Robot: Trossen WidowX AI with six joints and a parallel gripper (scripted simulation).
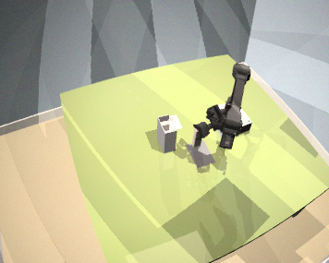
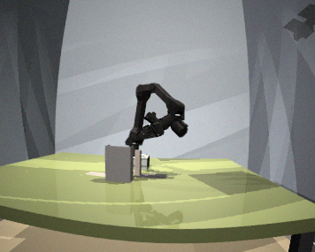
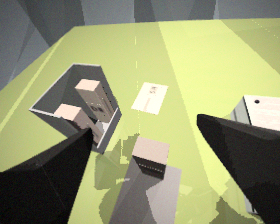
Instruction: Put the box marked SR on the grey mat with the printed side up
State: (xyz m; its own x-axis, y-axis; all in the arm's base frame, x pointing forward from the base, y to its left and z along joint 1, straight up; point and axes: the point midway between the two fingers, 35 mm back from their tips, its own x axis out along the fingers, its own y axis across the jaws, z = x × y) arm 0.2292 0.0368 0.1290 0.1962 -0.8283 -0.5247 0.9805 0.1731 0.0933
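A pale box (image 1: 197, 138) (image 2: 137, 164) (image 3: 151, 149) stands upright on the grey mat (image 1: 203, 160) (image 3: 171, 186). Small dark marks show on one narrow side; no large code shows on its visible faces, so its code cannot be told. The grey bin (image 1: 167, 140) (image 2: 119, 164) (image 3: 51, 93) holds two standing boxes, one farther back (image 3: 88, 85) and one nearer (image 3: 69, 111). The farther one has dark letters on a side, too blurred to read surely. My gripper (image 3: 144, 125) is open and empty, above the box on the mat and apart from it.
A white card (image 3: 142, 105) with small print lies on the green table (image 1: 123, 135) (image 2: 69, 191) beside the bin. A white block with a dark hole (image 3: 262, 112) stands at the right of the wrist view, near the arm's base.
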